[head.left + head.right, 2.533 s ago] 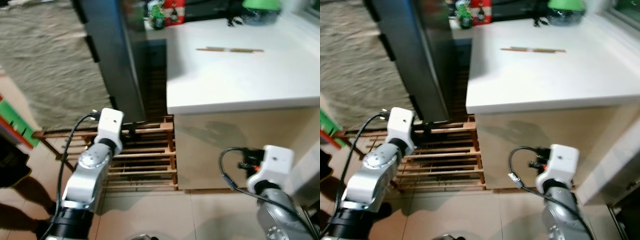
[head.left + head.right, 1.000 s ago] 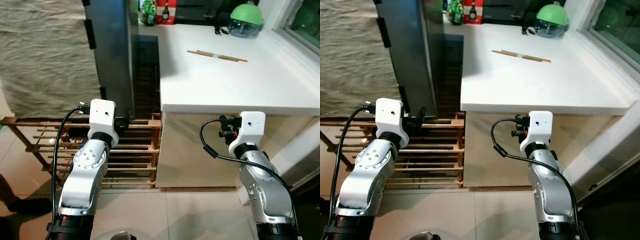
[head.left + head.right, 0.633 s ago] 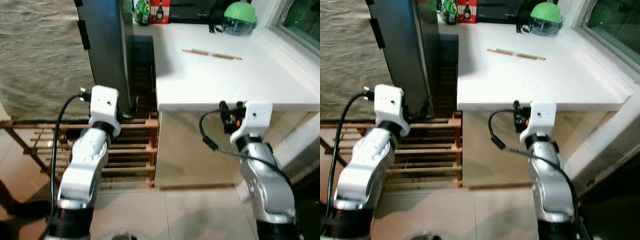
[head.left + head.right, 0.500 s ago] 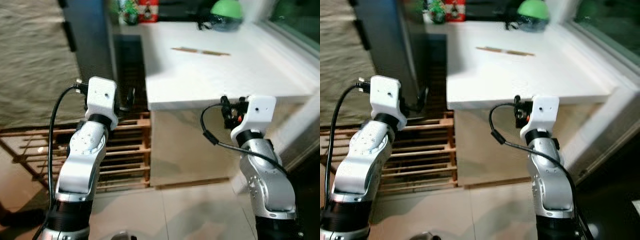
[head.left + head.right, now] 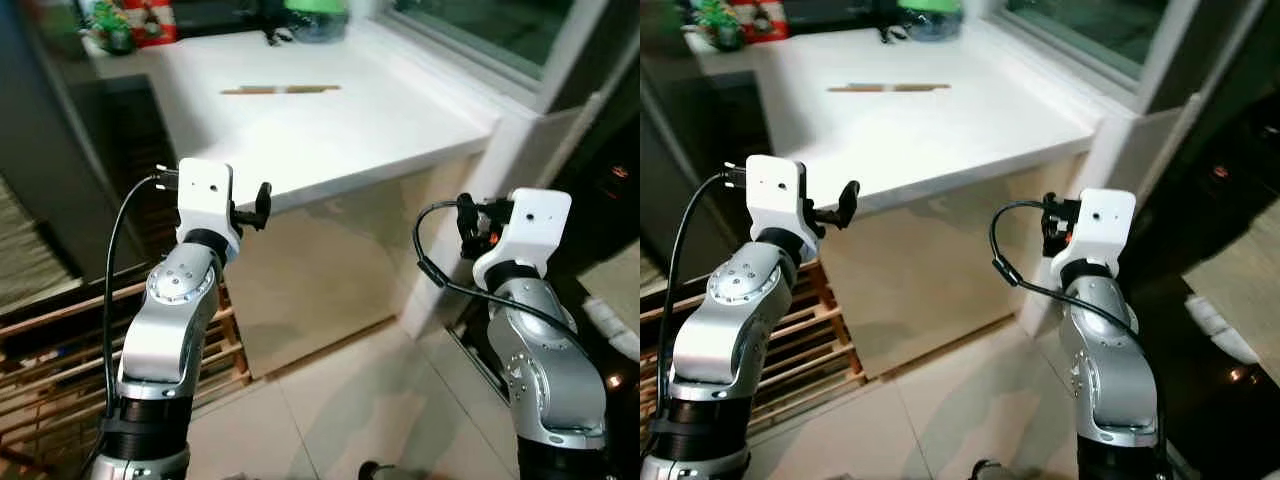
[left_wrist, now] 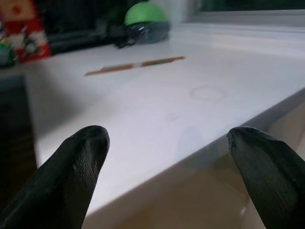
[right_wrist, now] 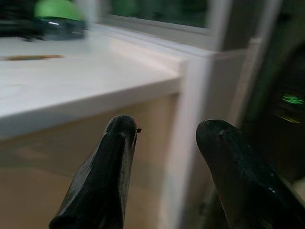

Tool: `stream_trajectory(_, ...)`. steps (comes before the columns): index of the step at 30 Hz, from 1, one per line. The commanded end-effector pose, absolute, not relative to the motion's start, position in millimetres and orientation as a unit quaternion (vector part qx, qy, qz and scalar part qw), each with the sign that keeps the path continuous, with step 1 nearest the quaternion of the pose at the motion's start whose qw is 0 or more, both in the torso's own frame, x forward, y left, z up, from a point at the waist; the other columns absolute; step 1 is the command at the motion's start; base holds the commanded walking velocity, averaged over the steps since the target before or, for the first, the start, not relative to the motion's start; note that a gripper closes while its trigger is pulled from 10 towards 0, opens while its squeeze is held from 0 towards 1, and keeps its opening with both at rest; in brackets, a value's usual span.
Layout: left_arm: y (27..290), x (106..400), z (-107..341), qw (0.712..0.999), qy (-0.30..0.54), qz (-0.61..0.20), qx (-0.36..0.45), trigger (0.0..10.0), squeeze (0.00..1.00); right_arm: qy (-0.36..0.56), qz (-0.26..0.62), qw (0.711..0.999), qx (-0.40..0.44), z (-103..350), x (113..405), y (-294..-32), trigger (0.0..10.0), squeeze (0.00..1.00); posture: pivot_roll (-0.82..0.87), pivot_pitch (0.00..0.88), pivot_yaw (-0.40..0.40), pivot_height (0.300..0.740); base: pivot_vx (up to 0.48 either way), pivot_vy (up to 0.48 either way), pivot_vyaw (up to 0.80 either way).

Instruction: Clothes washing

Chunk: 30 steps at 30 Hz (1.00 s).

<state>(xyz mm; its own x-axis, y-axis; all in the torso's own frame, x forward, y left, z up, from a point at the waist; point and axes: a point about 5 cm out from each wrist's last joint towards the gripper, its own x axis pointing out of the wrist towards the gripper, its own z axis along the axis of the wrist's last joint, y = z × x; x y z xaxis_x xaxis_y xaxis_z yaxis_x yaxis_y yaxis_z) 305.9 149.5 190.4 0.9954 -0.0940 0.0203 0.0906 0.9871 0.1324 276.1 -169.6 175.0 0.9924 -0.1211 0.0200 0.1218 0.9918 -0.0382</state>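
camera swung right; chopsticks [image 5: 280, 90], perhaps.

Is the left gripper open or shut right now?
Open. The left gripper shows its two black fingers set wide apart, nothing between them, just before the white counter edge.

Home kitchen: white counter [image 5: 330, 130], chopsticks [image 5: 280, 90], bottles [image 5: 110, 25], window.

Both silver arms are bent and lifted in front of the robot, the left gripper [image 6: 167, 157] with its two black fingers spread wide apart and empty, the right gripper [image 7: 164, 138] with a smaller empty gap between its fingers.
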Motion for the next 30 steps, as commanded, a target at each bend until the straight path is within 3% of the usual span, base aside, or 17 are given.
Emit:
stream_trajectory(1, 147.8, 307.5, 193.5, 0.995, -0.025, -0.048, 0.08, 10.0, 0.0, -0.007, -0.066, 0.998, -0.018, 176.7, 273.9, -170.5, 10.0, 0.0, -0.03, 0.0, 0.037, 0.74, 0.0, 0.0, -0.8)
stream_trajectory(4, 153.1, 311.9, 199.6, 0.992, -0.021, -0.003, 0.128, 10.0, 0.0, 0.0, -0.073, 0.997, 0.005, 178.6, 272.9, -171.6, 10.0, 0.0, -0.03, 0.0, 0.043, 0.74, 0.0, 0.0, -0.8)
stream_trajectory(7, 144.9, 307.8, 200.6, 0.992, -0.033, -0.074, 0.099, 10.0, 0.0, 0.004, -0.081, 0.997, 0.003, 179.4, 272.3, -172.2, 10.0, 0.0, -0.03, 0.0, 0.045, 0.74, 0.0, 0.0, -0.79)
stream_trajectory(12, 133.6, 302.4, 193.7, 0.981, -0.045, -0.122, 0.148, 10.0, 0.03, -0.001, -0.092, 0.996, -0.011, 178.7, 270.3, -174.5, 10.0, 0.0, -0.04, 0.0, 0.048, 0.74, 0.0, 0.0, -0.79)
stream_trajectory(14, 131.4, 297.4, 187.6, 0.981, -0.057, -0.15, 0.108, 10.0, 0.0, -0.023, -0.089, 0.996, -0.01, 179.3, 268.0, -175.0, 10.0, 0.0, -0.04, 0.0, 0.051, 0.74, 0.0, 0.0, -0.79)
stream_trajectory(22, 148.6, 284.3, 160.6, 0.989, -0.033, -0.131, 0.062, 10.0, 0.0, -0.022, -0.071, 0.997, -0.014, 162.7, 257.9, -171.4, 10.0, 0.0, -0.05, 0.0, 0.054, 0.74, 0.0, 0.0, -0.78)
stream_trajectory(30, 143.8, 292.4, 169.2, 0.983, -0.055, -0.134, 0.116, 10.0, 0.0, -0.011, -0.067, 0.998, -0.011, 157.3, 256.3, -170.2, 10.0, 0.0, -0.05, 0.0, 0.05, 0.74, 0.0, 0.0, -0.79)
